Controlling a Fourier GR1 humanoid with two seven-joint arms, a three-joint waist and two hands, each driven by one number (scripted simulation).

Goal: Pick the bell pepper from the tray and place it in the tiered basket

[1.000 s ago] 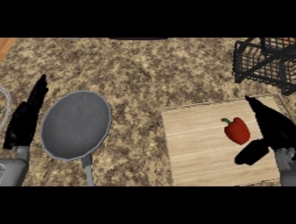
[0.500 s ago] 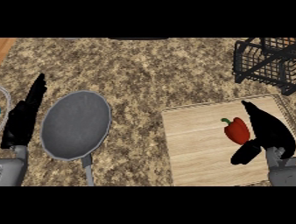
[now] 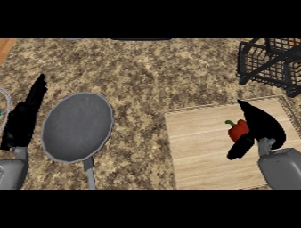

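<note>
Right hand (image 3: 262, 127), fingers and thumb spread apart around the red bell pepper (image 3: 238, 129) but not yet clamped on it, the pepper lying on the wooden tray (image 3: 199, 151) just to the hand's left, with the tiered basket (image 3: 281, 62) well beyond.

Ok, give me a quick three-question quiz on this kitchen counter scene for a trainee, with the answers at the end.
1. True or false: the bell pepper is already in the tiered basket.
2. Which hand is at the pepper?
A. left hand
B. right hand
3. Fill in: the grey pan lies between the left hand and the wooden ____.

Key:
1. False; it lies on the tray.
2. B; the left hand rests open beside the pan.
3. tray
</note>
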